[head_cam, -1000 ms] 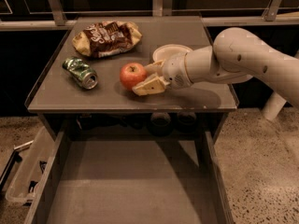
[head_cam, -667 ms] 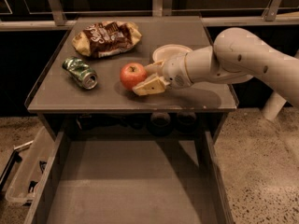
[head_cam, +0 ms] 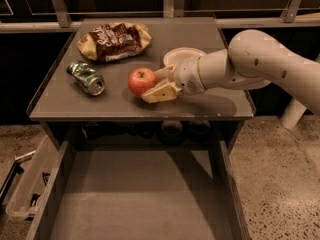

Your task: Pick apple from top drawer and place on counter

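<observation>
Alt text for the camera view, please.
The gripper reaches in from the right to a red apple sitting on the grey counter. Also on the counter: a crushed green can at left, a snack bag and a pale plate behind. Below, the top drawer stands pulled open.

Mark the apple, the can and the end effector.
apple (head_cam: 140, 80): camera view, red front skin.
can (head_cam: 86, 77): camera view, crushed green side.
end effector (head_cam: 154, 85): camera view, its tip, just right of apple.
</observation>
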{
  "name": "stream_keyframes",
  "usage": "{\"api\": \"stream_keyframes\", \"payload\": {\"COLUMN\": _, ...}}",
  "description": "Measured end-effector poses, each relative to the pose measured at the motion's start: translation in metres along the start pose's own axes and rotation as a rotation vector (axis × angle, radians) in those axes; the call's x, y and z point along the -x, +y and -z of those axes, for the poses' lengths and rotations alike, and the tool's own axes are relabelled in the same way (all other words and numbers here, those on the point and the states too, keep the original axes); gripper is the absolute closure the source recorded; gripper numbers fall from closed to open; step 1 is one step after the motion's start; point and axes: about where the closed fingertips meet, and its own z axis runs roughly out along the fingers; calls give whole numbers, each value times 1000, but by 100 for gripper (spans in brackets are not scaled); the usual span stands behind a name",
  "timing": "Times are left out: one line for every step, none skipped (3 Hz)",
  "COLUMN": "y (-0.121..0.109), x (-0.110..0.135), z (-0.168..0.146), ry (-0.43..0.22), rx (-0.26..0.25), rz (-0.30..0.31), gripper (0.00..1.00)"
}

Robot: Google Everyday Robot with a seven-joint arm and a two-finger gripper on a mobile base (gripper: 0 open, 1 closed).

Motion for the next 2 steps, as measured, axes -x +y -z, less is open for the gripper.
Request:
{"api": "stream_keyframes", "payload": {"y": 0, "x": 0, "z": 0, "ry": 0, "rx": 0, "rz": 0, "gripper": 12}}
{"api": "stream_keyframes", "payload": {"y": 0, "x": 0, "z": 0, "ry": 0, "rx": 0, "rz": 0, "gripper": 0}}
